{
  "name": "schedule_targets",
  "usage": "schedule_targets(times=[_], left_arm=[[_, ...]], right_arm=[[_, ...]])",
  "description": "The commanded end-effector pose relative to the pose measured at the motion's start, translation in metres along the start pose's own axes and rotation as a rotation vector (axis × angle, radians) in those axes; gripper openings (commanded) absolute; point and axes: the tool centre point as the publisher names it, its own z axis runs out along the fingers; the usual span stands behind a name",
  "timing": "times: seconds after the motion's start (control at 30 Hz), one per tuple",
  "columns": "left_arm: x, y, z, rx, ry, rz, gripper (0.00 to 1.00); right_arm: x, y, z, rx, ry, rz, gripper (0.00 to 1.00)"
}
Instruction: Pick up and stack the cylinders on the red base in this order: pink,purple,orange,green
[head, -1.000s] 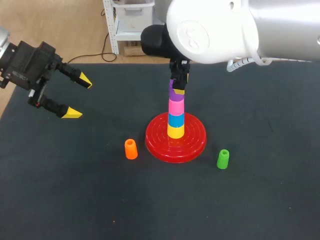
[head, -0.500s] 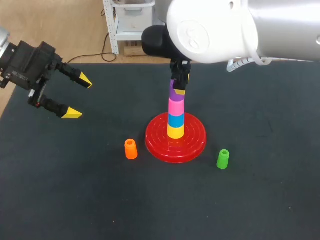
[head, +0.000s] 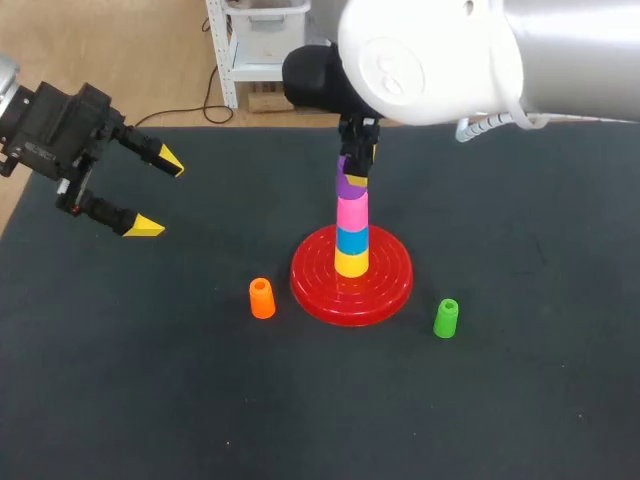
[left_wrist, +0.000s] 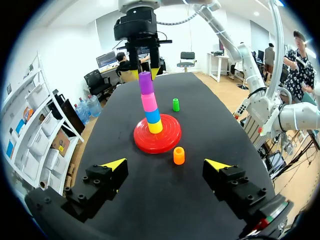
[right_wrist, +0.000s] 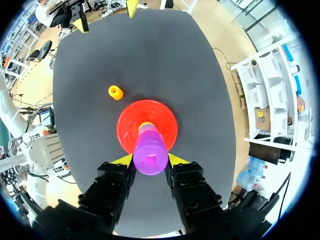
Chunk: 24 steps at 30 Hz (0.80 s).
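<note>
The left gripper (head: 157, 193) hangs wide open and empty at the table's left. The orange cylinder (head: 262, 298) stands just beside the red base (head: 385, 285), not yet stacked. On the base, the pink cylinder (head: 351, 212) tops a yellow cylinder (head: 350, 263) and a blue cylinder (head: 351, 240). The right gripper (right_wrist: 150, 160) is closed on the glossy purple cylinder (head: 348, 185) atop pink. The green cylinder (head: 446, 318) waits upright to the right.

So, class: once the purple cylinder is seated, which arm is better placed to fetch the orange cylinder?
Left, probably. The left jaws stand open and empty, on the same side of the red base as the orange cylinder. The right jaws are shut on the purple cylinder atop the stack.
</note>
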Motion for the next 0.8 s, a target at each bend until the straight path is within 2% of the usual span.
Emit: schedule_targets(times=[0.03,0.8], left_arm=[[0.001,0.001,0.0,0.001,-0.001,0.001,1.0],[0.001,0.001,0.0,0.001,-0.001,0.001,1.0]], right_arm=[[0.004,0.003,0.003,0.005,-0.006,0.002,0.0],[0.003,0.001,0.014,-0.015,0.008,0.01,0.0]])
